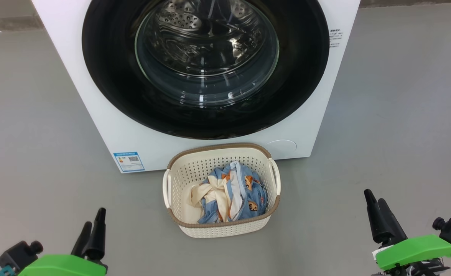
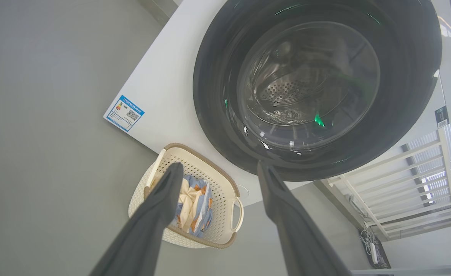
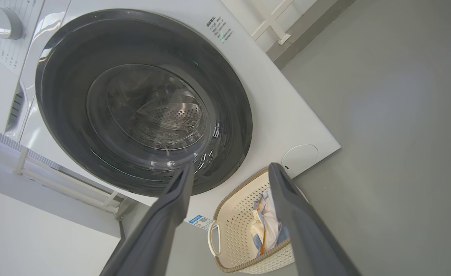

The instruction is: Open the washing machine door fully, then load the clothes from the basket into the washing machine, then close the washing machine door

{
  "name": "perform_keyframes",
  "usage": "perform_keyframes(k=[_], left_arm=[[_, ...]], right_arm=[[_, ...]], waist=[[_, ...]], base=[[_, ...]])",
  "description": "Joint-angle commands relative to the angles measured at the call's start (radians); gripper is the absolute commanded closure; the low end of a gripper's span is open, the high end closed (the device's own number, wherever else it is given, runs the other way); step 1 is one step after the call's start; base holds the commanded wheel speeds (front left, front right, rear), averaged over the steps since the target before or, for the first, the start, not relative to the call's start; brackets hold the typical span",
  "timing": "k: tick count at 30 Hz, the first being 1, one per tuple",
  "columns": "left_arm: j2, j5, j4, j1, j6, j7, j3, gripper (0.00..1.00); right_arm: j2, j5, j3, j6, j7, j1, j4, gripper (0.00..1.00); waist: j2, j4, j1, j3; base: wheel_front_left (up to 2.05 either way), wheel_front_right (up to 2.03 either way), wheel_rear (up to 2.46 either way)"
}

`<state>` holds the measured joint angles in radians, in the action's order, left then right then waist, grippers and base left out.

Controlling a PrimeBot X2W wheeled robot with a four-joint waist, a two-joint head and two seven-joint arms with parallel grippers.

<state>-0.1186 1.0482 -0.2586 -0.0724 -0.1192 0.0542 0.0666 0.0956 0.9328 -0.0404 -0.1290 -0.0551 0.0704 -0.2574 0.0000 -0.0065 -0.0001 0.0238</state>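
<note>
The washing machine door (image 1: 206,69) is shut, flat against the front of the washing machine (image 1: 95,126), and it takes nearly the whole width of that front. From both my hands it lies forward and upward. The left hand (image 1: 94,217) and the right hand (image 1: 374,196) hang low over the floor, one on each side, well apart from the door and, I judge, about equally far from it. Both hands have their fingers apart and hold nothing.

I cannot see a handle or a hinge on the black ring, so I cannot tell which edge must be pulled, and this decides which arm should go.

On the floor, just before the machine's front and under the lowest part of the door, stands the basket (image 1: 218,147). The clothes (image 1: 229,195) are inside it, blue printed pieces and a cream one. It stands between the two hands. I think the door will swing above its rim, but an arm reaching low could hit it.
</note>
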Motion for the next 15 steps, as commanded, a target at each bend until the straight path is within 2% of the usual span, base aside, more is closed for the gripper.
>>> perform_keyframes(k=[1,15], left_arm=[[-0.032,-0.042,0.035,-0.056,-0.005,0.014,-0.012,0.00],[-0.051,-0.209,0.059,-0.047,-0.007,0.055,-0.020,0.00]], right_arm=[[0.016,-0.043,0.021,-0.001,-0.014,0.052,0.033,0.00],[0.019,-0.231,0.031,-0.001,-0.055,0.065,0.042,0.00]], waist=[[0.0000,-0.001,0.0001,0.001],[0.0000,-0.006,0.0001,0.009]], base=[[0.00,0.00,0.00],[0.00,0.00,0.00]])
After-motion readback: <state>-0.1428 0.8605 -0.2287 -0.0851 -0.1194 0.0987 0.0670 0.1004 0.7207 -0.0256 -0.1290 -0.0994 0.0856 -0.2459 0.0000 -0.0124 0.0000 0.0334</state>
